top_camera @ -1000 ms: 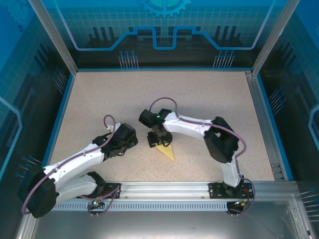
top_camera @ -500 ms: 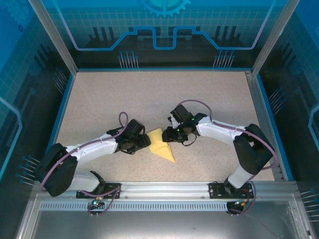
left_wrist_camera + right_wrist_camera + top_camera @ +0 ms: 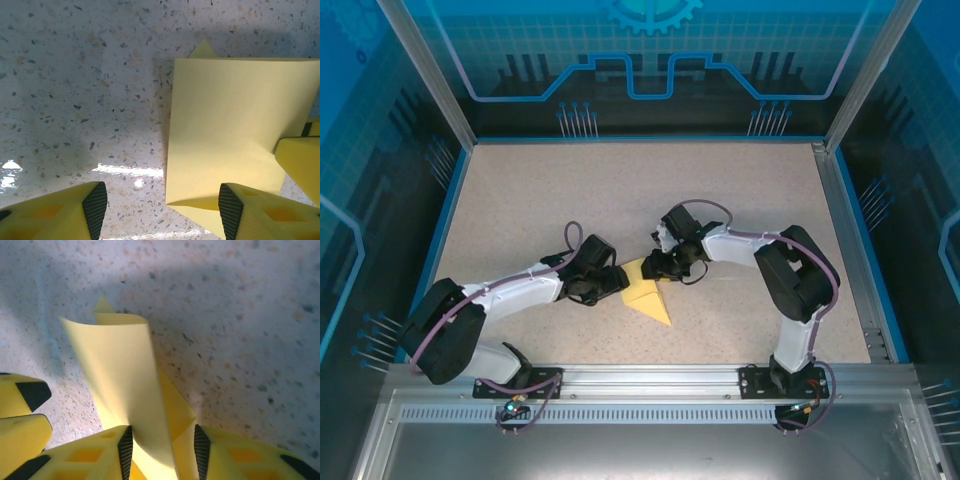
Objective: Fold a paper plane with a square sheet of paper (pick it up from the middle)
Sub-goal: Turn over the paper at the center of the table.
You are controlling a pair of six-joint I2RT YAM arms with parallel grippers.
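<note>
The pale-yellow sheet of paper lies partly folded on the speckled table, with a point toward the near right. My left gripper is at its left edge. In the left wrist view that gripper stands open, and a raised flap of the paper rises just inside its right finger. My right gripper is at the paper's far right side. Its jaws have narrowed around an upright curled flap of the paper; the pads still stand apart.
The table is bounded by blue-edged clear walls on the left, back and right. An aluminium rail with the arm bases runs along the near edge. The right arm's elbow stands high to the paper's right.
Both grippers have drawn in to the paper from either side. The right jaws have narrowed around the lifted flap. The left jaws have kept their width.
</note>
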